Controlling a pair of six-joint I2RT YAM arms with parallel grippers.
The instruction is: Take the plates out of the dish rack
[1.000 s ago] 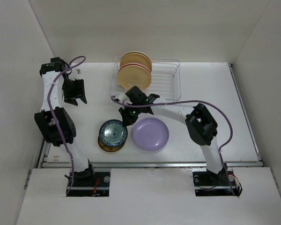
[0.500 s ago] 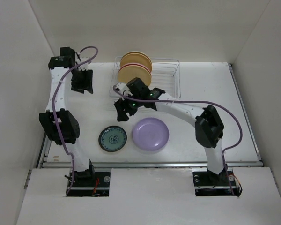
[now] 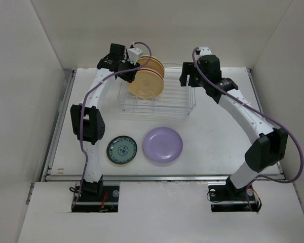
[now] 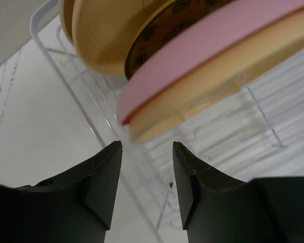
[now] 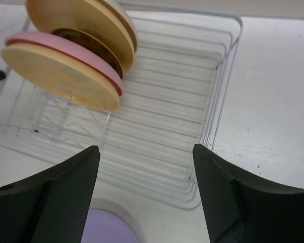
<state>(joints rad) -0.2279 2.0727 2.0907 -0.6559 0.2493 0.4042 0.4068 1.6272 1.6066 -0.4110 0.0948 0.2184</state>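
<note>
Both grippers stood released and held nothing. The left gripper (image 4: pixel 147 148) had its two dark fingers (image 4: pixel 104 177) parted, with only rack wire and white surface showing in the gap. Just beyond the fingertips hung the lower edge of the cream-tan plate (image 4: pixel 192 96), and neither finger touched it. Pressed close behind that plate was the pink plate (image 4: pixel 213 50), then a dark patterned rim (image 4: pixel 167 30), then a tan-yellow disc (image 4: pixel 101 35) at the back. All of these stood on edge and leaned together at the left end of the dish rack (image 5: pixel 162 116). Seen from above, the left gripper hovered at the rack's far left corner, beside the edges of the plates.

The right gripper (image 5: pixel 145 149) hung with its jaws spread wide at the far right corner of the rack, well apart from the standing plates, with the rack's wire floor visible between its fingers.

Farther out, on the table (image 3: pixel 218 136) in front of the rack, the lavender plate (image 3: pixel 163 145) lay flat. The teal patterned plate (image 3: pixel 122 150) lay just beside it on the left, not touching it, and both were well apart from either gripper.
</note>
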